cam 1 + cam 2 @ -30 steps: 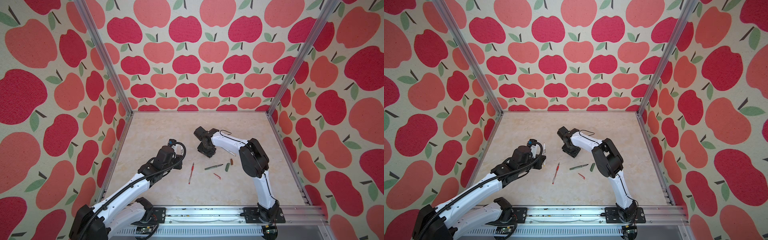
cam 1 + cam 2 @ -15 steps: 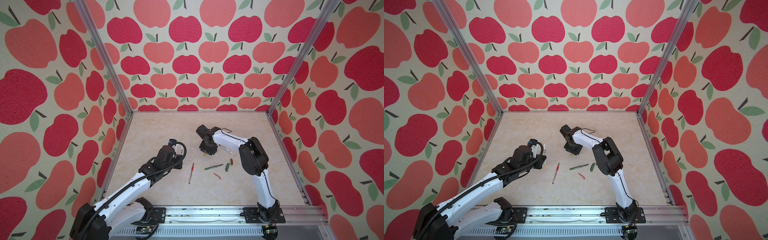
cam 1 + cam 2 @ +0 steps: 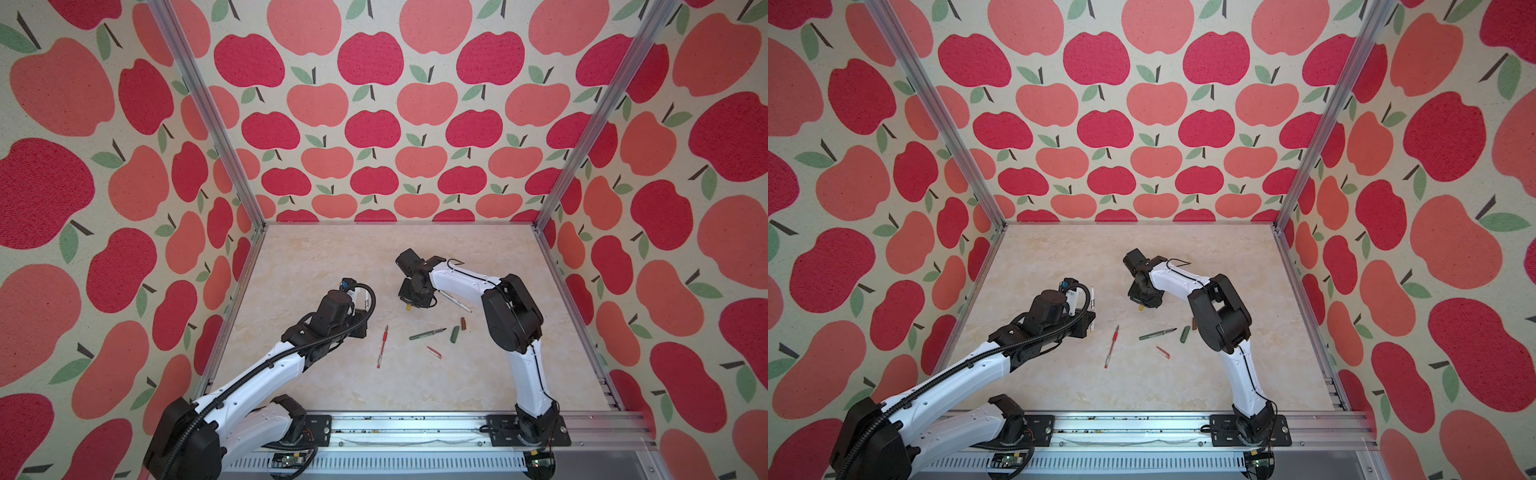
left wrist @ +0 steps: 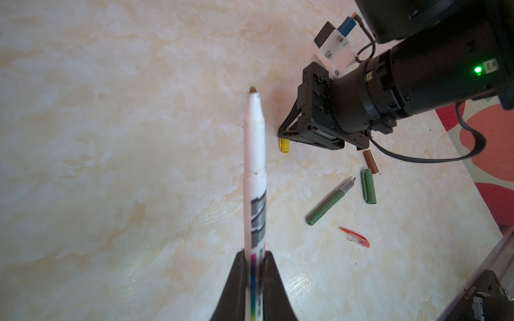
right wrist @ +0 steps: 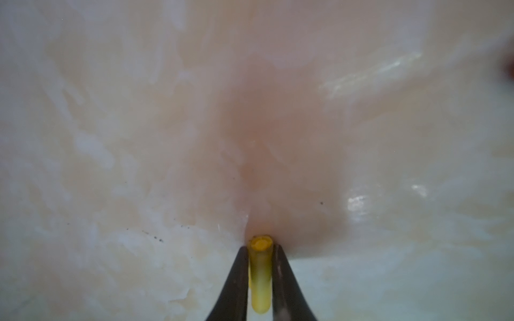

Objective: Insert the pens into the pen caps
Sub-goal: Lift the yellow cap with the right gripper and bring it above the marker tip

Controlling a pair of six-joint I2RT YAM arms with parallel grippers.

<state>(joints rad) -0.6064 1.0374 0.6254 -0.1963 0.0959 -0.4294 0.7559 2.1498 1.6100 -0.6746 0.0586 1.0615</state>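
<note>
My left gripper (image 4: 254,258) is shut on a white pen (image 4: 254,166) whose yellowish tip points away from it; in a top view the pen (image 3: 1092,309) shows beside the left wrist. Mid-table, my right gripper (image 5: 260,250) points down, shut on the yellow cap (image 5: 260,266), which is just above the table. On the table lie a red pen (image 3: 382,347), a dark green pen (image 3: 427,333), a green cap (image 3: 455,334), a brown cap (image 3: 463,323), a red cap (image 3: 434,352) and a white dark-tipped pen (image 3: 455,301).
Apple-patterned walls close in the left, back and right sides of the marbled table (image 3: 332,257). An aluminium rail (image 3: 415,428) with both arm bases runs along the front edge. The right arm's elbow (image 3: 513,316) hangs just right of the loose caps.
The right gripper has lifted the yellow cap off the table. The left arm and its white pen have moved slightly to the right.
</note>
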